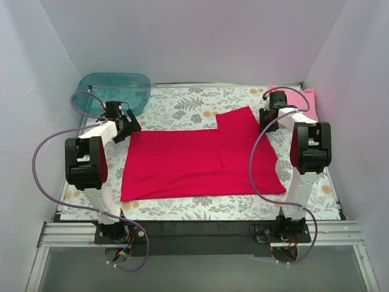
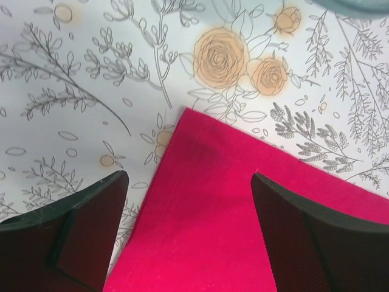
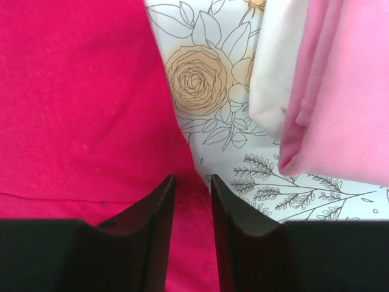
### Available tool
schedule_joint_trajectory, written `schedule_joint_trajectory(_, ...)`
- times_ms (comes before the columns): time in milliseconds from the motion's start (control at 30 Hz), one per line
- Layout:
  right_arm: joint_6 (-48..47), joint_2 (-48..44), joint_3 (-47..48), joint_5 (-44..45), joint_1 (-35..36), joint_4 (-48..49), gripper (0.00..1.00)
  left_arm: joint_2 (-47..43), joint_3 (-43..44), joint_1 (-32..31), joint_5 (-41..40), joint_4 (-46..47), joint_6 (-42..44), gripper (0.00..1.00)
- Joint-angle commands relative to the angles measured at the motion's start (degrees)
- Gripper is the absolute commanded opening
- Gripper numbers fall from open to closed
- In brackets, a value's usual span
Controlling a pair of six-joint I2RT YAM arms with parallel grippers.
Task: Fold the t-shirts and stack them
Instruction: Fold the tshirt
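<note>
The crimson red t-shirt (image 1: pixel 200 161) lies spread flat in the middle of the floral table cover, one sleeve sticking out at the back right. My left gripper (image 1: pixel 129 126) hovers over its back left corner (image 2: pixel 206 231), jaws wide open with the corner between them (image 2: pixel 189 176). My right gripper (image 1: pixel 268 123) is at the shirt's right edge by the sleeve; its jaws (image 3: pixel 193 177) are nearly together with the red hem (image 3: pixel 73 91) pinched between them. The light pink t-shirt (image 1: pixel 298 97) lies folded at the back right corner, to the right of the right gripper (image 3: pixel 346 103).
A teal translucent tub (image 1: pixel 115 88) stands at the back left, just behind the left gripper. A white fold of cloth (image 3: pixel 273 61) lies against the pink shirt. White walls close in the table on three sides.
</note>
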Motion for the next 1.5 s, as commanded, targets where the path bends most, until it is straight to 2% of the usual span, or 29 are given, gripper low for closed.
schedule_joint_trajectory(0,-0.7,1.5,-1.0,2.1,0.6,0.8,0.30,0.7,2.8,0.1,-1.4,1.3,3.2,0.75)
schedule_joint_trajectory(333,-2.5,2.3,-1.2,3.2,0.9,0.6,0.02,5.2,5.4,-0.3,-1.6,1.4,5.1,0.67)
schedule_joint_trajectory(433,-2.5,2.3,-1.4,2.7,1.1,0.7,0.01,6.4,6.0,-0.8,-2.1,1.3,5.3,0.64)
schedule_joint_trajectory(500,-2.5,2.4,-1.6,2.5,1.1,0.7,0.01,6.9,6.2,-1.3,-3.0,1.3,5.3,0.52)
schedule_joint_trajectory(533,-2.6,2.4,-1.6,2.6,1.1,0.7,0.01,7.1,6.5,-1.3,-3.0,1.3,5.3,0.50)
schedule_joint_trajectory(700,-2.5,2.5,-1.7,2.6,1.3,0.7,0.01,7.4,6.0,-2.1,-6.7,1.4,5.4,0.49)
schedule_joint_trajectory(767,-2.6,2.5,-1.8,2.6,1.2,0.7,0.01,7.3,5.0,-4.8,-8.8,1.8,5.3,0.49)
schedule_joint_trajectory(933,-2.5,2.7,-2.1,2.6,1.2,0.6,0.01,7.4,2.1,-6.7,-12.9,5.4,4.5,0.49)
schedule_joint_trajectory(1467,-2.6,1.9,-3.5,3.3,1.1,0.7,0.01,8.2,0.3,-6.1,-17.6,5.7,2.1,0.48)
